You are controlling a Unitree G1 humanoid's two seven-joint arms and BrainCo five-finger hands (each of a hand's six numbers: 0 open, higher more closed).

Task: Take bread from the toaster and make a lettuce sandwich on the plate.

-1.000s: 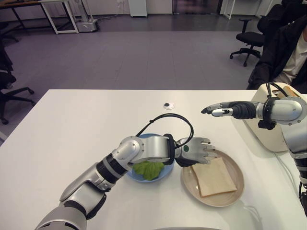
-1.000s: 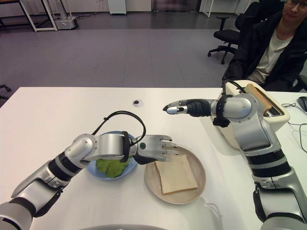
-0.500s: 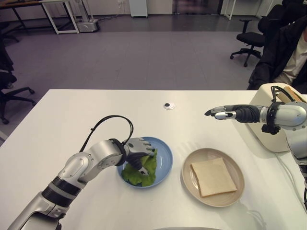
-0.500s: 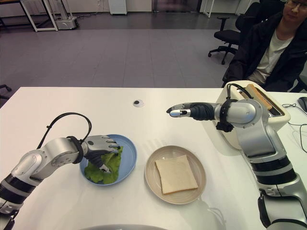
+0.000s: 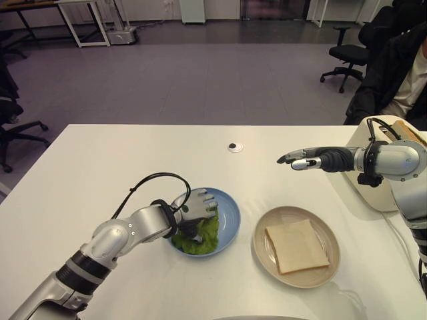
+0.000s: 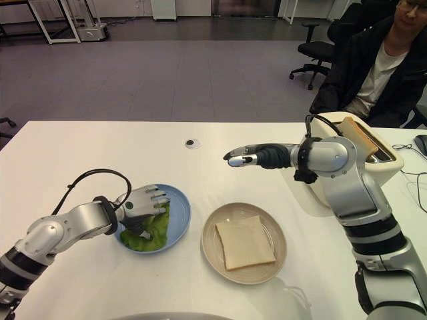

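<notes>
A blue bowl [image 5: 230,215] left of centre holds a green lettuce leaf [image 5: 204,238]. My left hand [image 5: 195,208] rests on top of the leaf with its fingers open. To the bowl's right, a beige plate [image 5: 262,230] carries one slice of white bread [image 5: 295,246] lying flat. A cream toaster [image 6: 393,165] stands at the table's right edge with a second slice of bread [image 6: 357,138] sticking out of its slot. My right hand [image 6: 251,157] hovers flat above the table, left of the toaster, fingers stretched out and holding nothing.
A small black round fitting [image 5: 232,146] sits in the white table top behind the bowl. Cables [image 6: 408,175] trail on the table right of the toaster. A person sits beyond the table's far right corner, touching nothing.
My left hand has pulled back from the plate's edge to the blue bowl and come down on the lettuce. The right hand has stayed hovering, drifting slightly left.
</notes>
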